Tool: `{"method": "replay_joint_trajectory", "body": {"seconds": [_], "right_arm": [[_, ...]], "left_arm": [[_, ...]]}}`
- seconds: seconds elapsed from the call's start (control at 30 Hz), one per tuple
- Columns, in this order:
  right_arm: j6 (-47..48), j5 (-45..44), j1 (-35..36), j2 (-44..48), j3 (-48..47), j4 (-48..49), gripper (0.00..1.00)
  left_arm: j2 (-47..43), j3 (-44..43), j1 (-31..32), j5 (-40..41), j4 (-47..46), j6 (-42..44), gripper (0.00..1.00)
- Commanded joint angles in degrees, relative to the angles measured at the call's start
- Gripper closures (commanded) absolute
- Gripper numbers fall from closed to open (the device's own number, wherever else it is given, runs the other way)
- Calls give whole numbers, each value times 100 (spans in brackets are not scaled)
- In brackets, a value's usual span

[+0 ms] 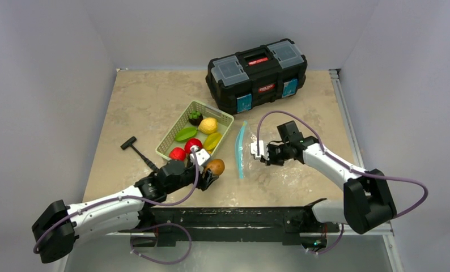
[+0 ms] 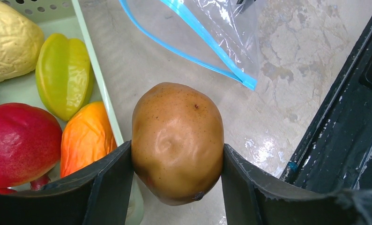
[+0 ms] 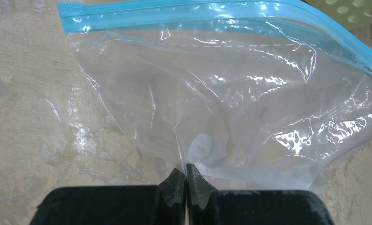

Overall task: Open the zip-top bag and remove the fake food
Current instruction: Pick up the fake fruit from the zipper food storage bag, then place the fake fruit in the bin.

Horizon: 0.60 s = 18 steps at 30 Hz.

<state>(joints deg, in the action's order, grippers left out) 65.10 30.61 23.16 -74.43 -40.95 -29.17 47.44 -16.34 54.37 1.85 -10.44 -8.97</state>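
Observation:
My left gripper (image 1: 213,168) is shut on a brown, potato-like piece of fake food (image 2: 177,140), squeezed between both fingers just off the basket's near right corner. The zip-top bag (image 1: 242,150) lies to its right, clear and crinkly. Its teal zip strips (image 3: 198,14) are parted, and I see nothing inside it. My right gripper (image 3: 185,169) is shut on the bag's (image 3: 221,93) plastic at the edge opposite the zip. Other fake food fills the pale green basket (image 1: 225,117): a red piece (image 2: 20,140), an orange one (image 2: 85,138), a yellow-green starfruit (image 2: 64,75) and a yellow piece (image 2: 11,40).
A black toolbox (image 1: 257,73) stands at the back, behind the basket. A black T-handled tool (image 1: 135,148) lies left of the basket. The black mounting rail (image 1: 234,218) runs along the near edge, close to the held food in the left wrist view.

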Motion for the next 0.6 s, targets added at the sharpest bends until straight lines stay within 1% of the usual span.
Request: {"method": "replay_joint_trajectory", "body": {"seconds": [0.0,0.27,0.57], "right_arm": [[-200,-144,-133,176,-185,232,100],[-373,-328,-264,201,-168,425,100],[-638,-584,-479,237,-142,694,100]], "left_arm": [[-175,-343,-86,121,269,-211,100],[-358,-575,-242,242,679,-396,100],[-551,-734,-632,214,890,-648,100]]}}
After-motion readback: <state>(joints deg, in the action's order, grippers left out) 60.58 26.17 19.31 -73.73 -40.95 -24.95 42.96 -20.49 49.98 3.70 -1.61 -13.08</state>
